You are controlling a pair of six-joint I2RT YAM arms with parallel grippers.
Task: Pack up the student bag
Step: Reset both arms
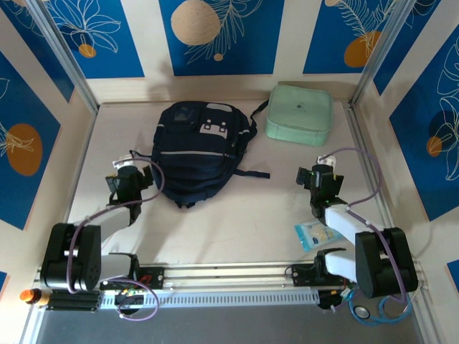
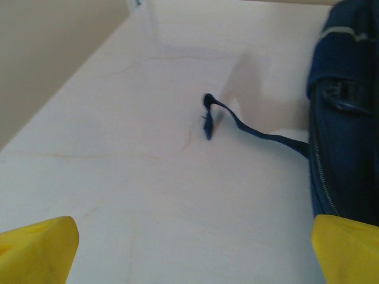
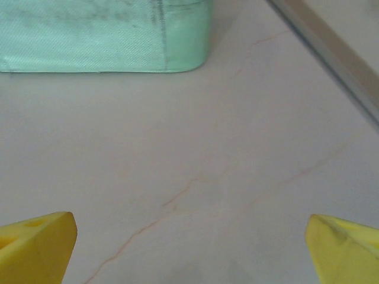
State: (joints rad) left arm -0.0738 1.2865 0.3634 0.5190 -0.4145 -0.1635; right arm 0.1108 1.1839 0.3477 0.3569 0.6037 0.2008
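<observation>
Student bag (image 1: 197, 154) lies flat on the table (image 1: 237, 222), centre-far, a bit left of the middle, w/ its white/grey patches toward the far end and the pale stripe running across it. Black straps trail off both sides; one strap (image 1: 251, 173) stretches right along the tabletop. In the left wrist view the bag's navy side (image 2: 346, 118) w/ a zip line fills the right edge, and a thin strap (image 2: 249, 130) runs from it leftward on the table, its end curled up.

Left gripper (image 1: 129, 179) sits just left of the bag's near half, jaws wide apart, nothing between them. Its yellow fingertips (image 2: 35, 248) show at the bottom corners over bare tabletop.

Mint-green zip case (image 1: 300, 115) is at the far right, near the bag's far-right corner but apart from it. Its near edge (image 3: 100, 35) shows top left in the right wrist view.

Right gripper (image 1: 320, 178) is near-side of the case, well apart from the bag, jaws also spread wide and empty.

Small pale-blue packet (image 1: 315, 233) lies by the right arm, near edge. Blue patterned panels (image 1: 222, 32) ring the table.
</observation>
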